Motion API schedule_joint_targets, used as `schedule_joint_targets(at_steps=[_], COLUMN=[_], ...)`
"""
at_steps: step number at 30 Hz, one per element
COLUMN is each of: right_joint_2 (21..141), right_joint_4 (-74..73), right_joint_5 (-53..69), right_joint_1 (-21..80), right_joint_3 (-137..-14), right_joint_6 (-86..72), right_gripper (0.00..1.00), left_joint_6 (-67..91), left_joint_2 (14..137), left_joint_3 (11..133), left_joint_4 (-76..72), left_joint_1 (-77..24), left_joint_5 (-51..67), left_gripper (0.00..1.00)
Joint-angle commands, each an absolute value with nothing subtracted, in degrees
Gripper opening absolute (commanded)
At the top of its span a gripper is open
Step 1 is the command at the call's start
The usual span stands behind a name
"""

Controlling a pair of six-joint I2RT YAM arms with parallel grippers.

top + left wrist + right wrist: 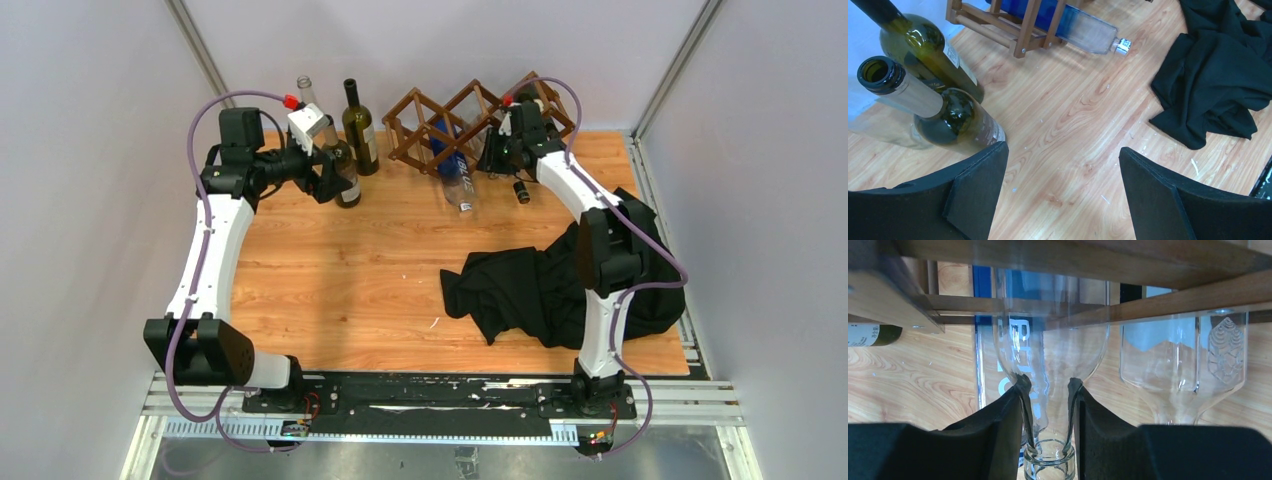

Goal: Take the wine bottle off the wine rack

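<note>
One wine bottle (1050, 352) in wine rack (1168, 300), right tool (1048, 400) clamping neck

On the worktop (400, 290), the wine rack (468, 118) stands at the far edge, about 1 o'clock from the centre. A cluster of upright bottles (360, 128) stands just beside it at 11 o'clock, and a cloth (540, 285) lies well apart at 4 o'clock. The left gripper (1063, 155) hangs at the cluster's 7 o'clock, jaws spread over bare worktop. The right gripper (1048, 385) sits at the rack's 6 o'clock face, jaws touching either side of the neck of the wine bottle (1048, 355), whose body lies in a cell behind the slats, a second bottle (1183, 365) just beside it at 3 o'clock.
</note>
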State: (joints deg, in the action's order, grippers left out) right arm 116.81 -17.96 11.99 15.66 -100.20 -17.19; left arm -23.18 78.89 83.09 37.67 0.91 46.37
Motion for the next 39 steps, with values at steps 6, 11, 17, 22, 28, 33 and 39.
schedule_joint_targets(at_steps=[6,11,17,22,28,33,39], right_joint_2=[109.22,104.55,101.4,100.16,96.73,90.22,80.82], right_joint_4=[-9.57,-4.61,-4.51,-5.8,-7.9,-6.75,-6.82], right_joint_5=[4.96,-3.34,-9.62,-9.5,-4.07,-1.61,-1.68], right_joint_1=[14.83,14.71,14.92,15.78,17.96,20.05,23.06], right_joint_3=[-88.22,-81.52,-79.08,-78.74,-76.37,-68.12,-58.11], right_joint_6=[-26.02,-30.43,-32.12,-32.37,-31.72,-33.14,-34.23], right_gripper=[0.0,0.0,0.0,0.0,0.0,0.0,0.0], left_joint_6=[-22.58,-22.71,-22.95,-23.15,-23.65,-23.99,-26.48], left_joint_2=[77.59,77.88,78.44,78.58,78.46,78.02,76.42], left_joint_3=[83.04,82.99,83.04,82.69,82.12,82.01,81.63], left_joint_4=[38.16,38.16,38.18,38.17,38.23,38.26,40.07], left_joint_1=[0.62,0.62,-1.23,-1.23,-1.23,-1.23,-1.27], left_joint_5=[47.13,46.92,46.93,46.93,46.79,46.24,46.84], left_gripper=[0.86,0.86,0.86,0.86,0.86,0.96,1.0])
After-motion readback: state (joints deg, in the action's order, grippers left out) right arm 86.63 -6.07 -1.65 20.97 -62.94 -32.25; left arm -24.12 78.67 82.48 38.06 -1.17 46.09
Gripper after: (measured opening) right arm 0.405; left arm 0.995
